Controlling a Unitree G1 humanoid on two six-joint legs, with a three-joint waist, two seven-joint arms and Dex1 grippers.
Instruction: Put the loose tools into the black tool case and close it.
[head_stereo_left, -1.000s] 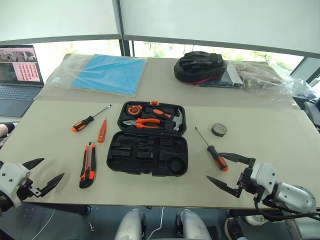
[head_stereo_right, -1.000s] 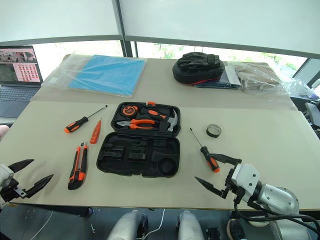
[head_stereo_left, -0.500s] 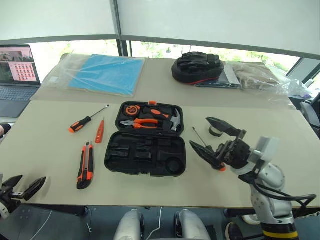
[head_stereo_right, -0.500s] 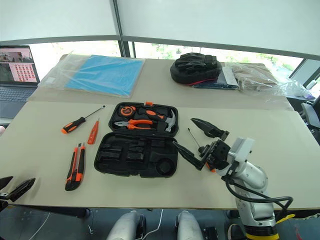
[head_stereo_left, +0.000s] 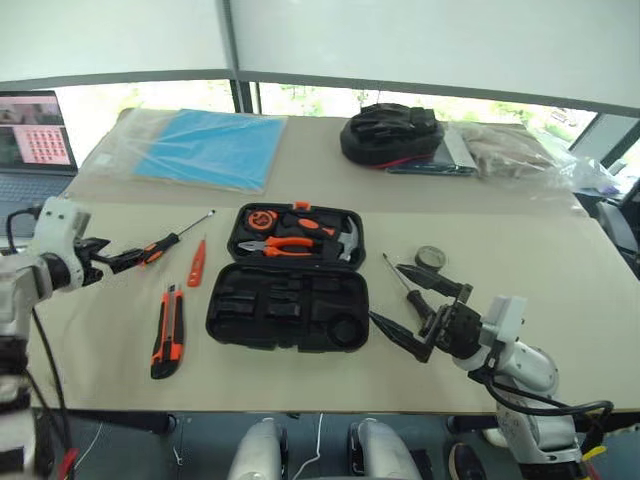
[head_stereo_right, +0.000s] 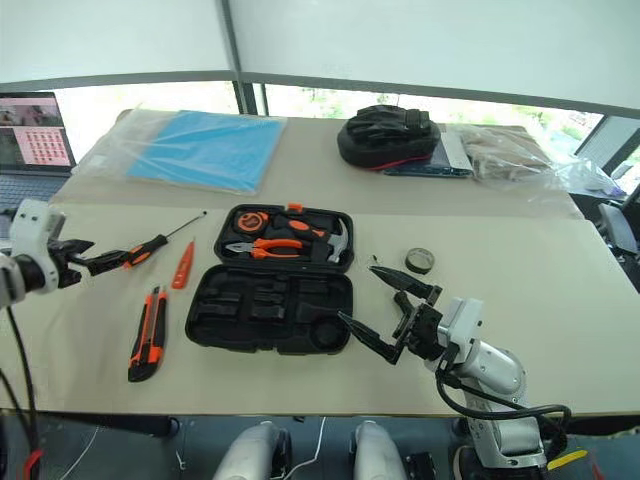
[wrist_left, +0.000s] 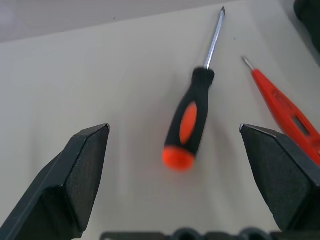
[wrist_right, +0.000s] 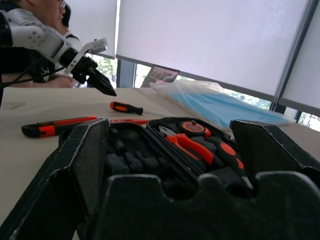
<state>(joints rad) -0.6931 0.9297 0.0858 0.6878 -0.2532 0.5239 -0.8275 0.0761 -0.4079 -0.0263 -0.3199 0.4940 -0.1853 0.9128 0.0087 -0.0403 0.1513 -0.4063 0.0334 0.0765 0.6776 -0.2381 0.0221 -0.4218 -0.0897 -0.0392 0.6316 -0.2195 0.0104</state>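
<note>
Left tool (wrist_left: 175, 150) spread wide, lined up behind the screwdriver (wrist_left: 189, 122) on the worktop (head_stereo_left: 560, 280), so we're set to grab it; right tool (head_stereo_left: 420, 305) unclenched beside the open case (head_stereo_left: 288, 305).

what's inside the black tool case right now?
The black tool case lies open. Its far half holds orange-handled pliers, a hammer and a tape measure. The near half's moulded slots look empty; their depths are too dark to check.

Both arms are glossy white-grey shells with black cables looping from the wrists, each ending in a black hand, left hand (head_stereo_left: 118, 260) and right hand (head_stereo_left: 416, 307), of two tapered, pointed fingers.
</note>
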